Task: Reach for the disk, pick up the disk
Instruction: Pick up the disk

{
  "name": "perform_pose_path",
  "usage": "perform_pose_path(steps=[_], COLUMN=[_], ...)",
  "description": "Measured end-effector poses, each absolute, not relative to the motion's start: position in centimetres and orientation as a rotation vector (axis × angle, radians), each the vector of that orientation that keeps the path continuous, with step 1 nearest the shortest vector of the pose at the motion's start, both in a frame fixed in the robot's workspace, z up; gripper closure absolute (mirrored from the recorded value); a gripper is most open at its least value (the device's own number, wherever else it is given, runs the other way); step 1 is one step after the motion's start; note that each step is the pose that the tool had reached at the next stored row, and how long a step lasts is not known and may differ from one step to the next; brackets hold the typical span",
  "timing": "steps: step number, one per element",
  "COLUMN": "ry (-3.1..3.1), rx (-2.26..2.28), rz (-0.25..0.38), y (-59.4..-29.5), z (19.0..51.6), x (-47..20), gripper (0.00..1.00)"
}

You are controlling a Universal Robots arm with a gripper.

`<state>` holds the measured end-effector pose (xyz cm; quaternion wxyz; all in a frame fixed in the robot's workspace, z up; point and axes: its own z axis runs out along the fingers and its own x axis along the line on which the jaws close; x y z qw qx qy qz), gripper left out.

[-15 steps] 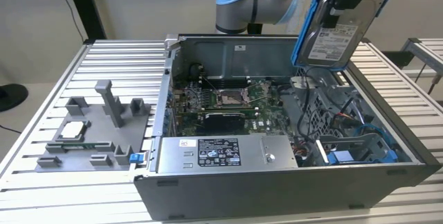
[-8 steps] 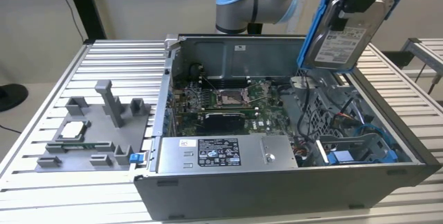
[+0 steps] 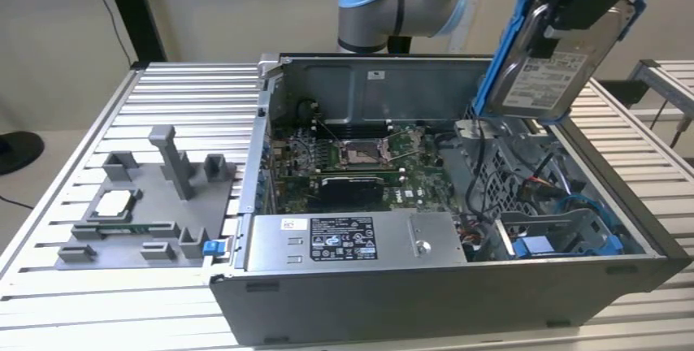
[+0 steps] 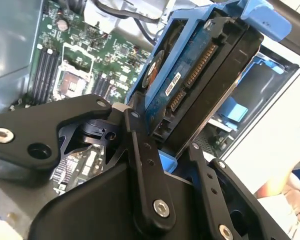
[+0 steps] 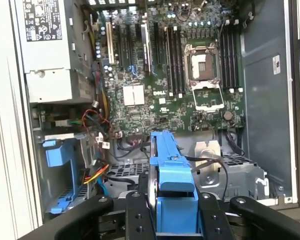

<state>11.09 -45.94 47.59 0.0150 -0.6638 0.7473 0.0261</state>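
Note:
The disk, a silver hard drive with a white label and a blue bracket, hangs tilted in the air above the back right corner of the open computer case. My gripper is shut on its upper end. In the second wrist view the black fingers clamp both sides of the disk, whose circuit-board face and connectors show. In the first wrist view the disk's blue bracket edge stands up between the fingers, above the case's interior.
The case holds a motherboard, a grey power supply box and a blue drive bay. On the slatted table, at the exterior view's left, a grey fixture carries a processor chip. A person's arm shows beside the case.

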Motion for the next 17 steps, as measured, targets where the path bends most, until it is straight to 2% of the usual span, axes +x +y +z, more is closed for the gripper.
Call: perform_pose_path(steps=[17], ry=[2.326], rx=[-2.066], rz=[0.084], y=[-50.8], z=[47.3], x=[11.1], gripper=[1.0])
